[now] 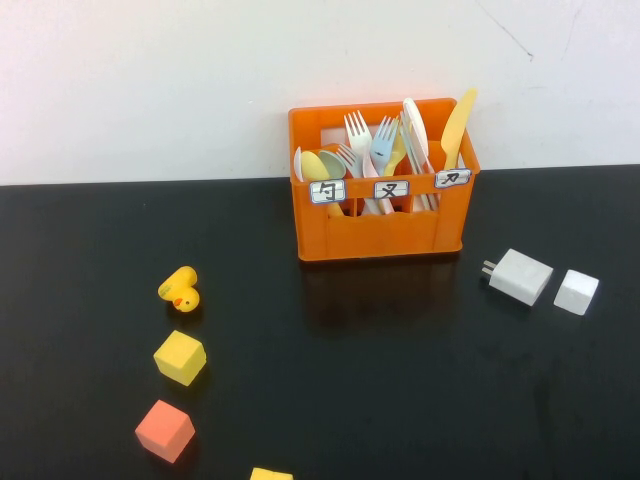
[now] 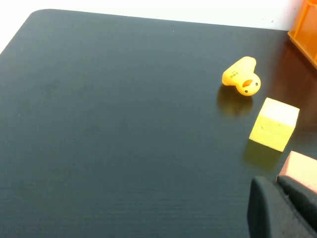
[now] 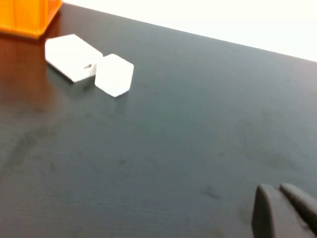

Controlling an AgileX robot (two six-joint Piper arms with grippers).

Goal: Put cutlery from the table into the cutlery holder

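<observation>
The orange cutlery holder (image 1: 380, 235) stands at the back middle of the black table (image 1: 400, 380). A pale yellow knife (image 1: 457, 125) stands upright in its right compartment. A mint-green spoon (image 1: 328, 163) leans in its left compartment, and white and blue forks fill the middle one. Neither arm shows in the high view. My left gripper (image 2: 274, 182) hangs shut and empty over the table beside a pink cube (image 2: 301, 171). Over bare table my right gripper (image 3: 276, 188) is also shut, with nothing in it. A corner of the holder (image 3: 27, 17) shows in the right wrist view.
Left of the holder lie a yellow duck (image 1: 180, 290), a yellow cube (image 1: 180, 357), a salmon cube (image 1: 165, 430) and a yellow piece (image 1: 270, 474) at the front edge. On the right lie a white charger (image 1: 520, 277) and a white cube (image 1: 576, 292).
</observation>
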